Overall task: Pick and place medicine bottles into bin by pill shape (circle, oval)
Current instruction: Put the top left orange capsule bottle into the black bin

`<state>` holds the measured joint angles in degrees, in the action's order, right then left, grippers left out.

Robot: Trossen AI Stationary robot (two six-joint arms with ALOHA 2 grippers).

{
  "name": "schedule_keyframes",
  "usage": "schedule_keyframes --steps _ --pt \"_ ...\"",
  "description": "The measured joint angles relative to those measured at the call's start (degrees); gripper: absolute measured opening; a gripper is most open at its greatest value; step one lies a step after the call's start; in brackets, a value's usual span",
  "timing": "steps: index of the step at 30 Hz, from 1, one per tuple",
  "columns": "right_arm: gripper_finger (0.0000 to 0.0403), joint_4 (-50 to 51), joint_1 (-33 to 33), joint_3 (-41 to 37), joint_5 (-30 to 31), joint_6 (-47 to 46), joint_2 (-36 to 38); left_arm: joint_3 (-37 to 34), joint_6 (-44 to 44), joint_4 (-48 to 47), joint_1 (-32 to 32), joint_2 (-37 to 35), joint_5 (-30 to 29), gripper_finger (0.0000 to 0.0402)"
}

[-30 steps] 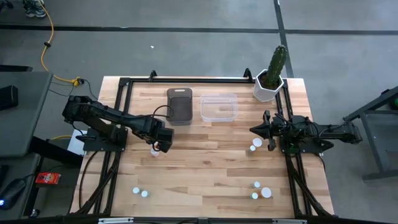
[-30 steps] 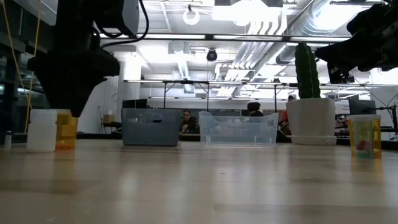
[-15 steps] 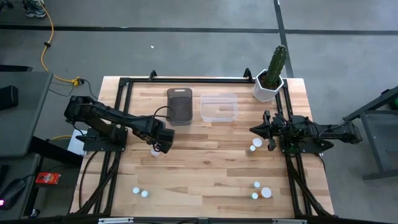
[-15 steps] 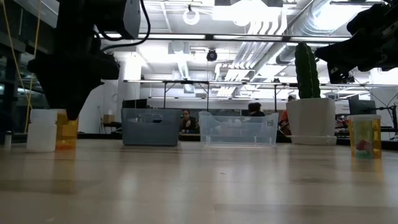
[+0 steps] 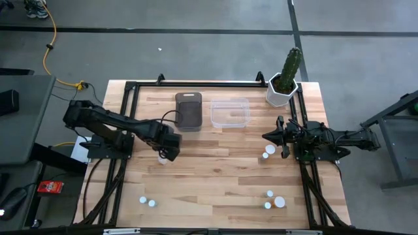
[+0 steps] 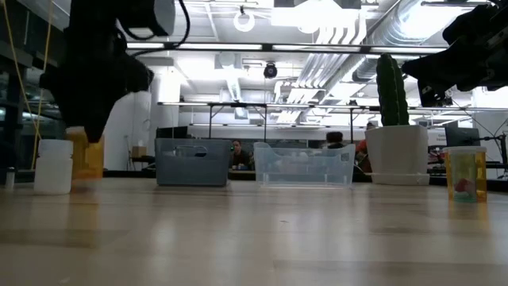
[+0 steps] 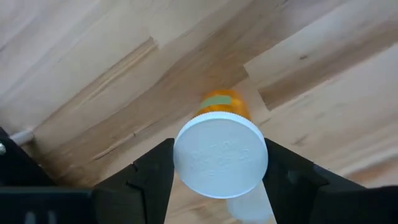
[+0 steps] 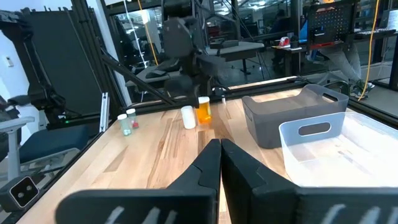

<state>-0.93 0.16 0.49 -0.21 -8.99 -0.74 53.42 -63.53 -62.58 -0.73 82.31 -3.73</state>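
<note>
My left gripper (image 5: 166, 153) is shut on an amber bottle with a white cap (image 7: 221, 155) at the table's left middle. The bottle also shows in the low view (image 6: 86, 155) and the right wrist view (image 8: 204, 110). A pale white bottle (image 6: 54, 167) stands on its base on the table right beside it. My right gripper (image 8: 220, 149) is shut and empty, held above the table at the right (image 5: 266, 136). A bottle (image 5: 269, 152) stands just in front of it. A dark grey bin (image 5: 189, 111) and a clear bin (image 5: 230, 113) stand at the far middle. My left gripper pinches the amber bottle by the rim of its white cap (image 7: 180, 158), one finger on each side. The fingers (image 7: 149, 180) come from above, pointing down. The bottle hangs upright below them, its base a little clear of the table.
A white pot with a green cactus (image 5: 287, 78) stands at the far right corner. Two small bottles (image 5: 147, 202) stand near the front left, three (image 5: 273, 199) near the front right. An amber bottle (image 6: 467, 173) stands at the right in the low view. People sit in the room behind the table.
My left gripper has gone up a little with the amber bottle, which has come off the table and stays upright. The pale white bottle beside it has stayed where it was.
</note>
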Motion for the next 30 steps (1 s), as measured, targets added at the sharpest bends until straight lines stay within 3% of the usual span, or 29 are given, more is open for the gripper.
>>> schedule_keyframes --steps 6,9,13,19,30 --pt "0.0005 0.0 0.0 0.0 0.0 0.0 0.0 4.2 7.3 -2.4 0.7 -9.7 -3.0 0.0194" --pt "0.0005 0.0 0.0 0.0 0.0 0.0 0.0 7.5 16.0 1.0 1.6 -15.3 -3.4 0.0194" --pt "0.0005 0.0 0.0 0.0 0.0 0.0 0.0 9.9 28.9 14.3 1.9 -21.7 -1.4 0.0194" --pt "0.0005 0.0 0.0 0.0 0.0 0.0 0.0 7.6 36.4 37.9 1.9 -27.0 -2.1 0.0193" --pt "0.0005 0.0 0.0 0.0 0.0 0.0 0.0 -1.2 36.1 55.8 -0.3 -27.1 -1.9 0.0193"
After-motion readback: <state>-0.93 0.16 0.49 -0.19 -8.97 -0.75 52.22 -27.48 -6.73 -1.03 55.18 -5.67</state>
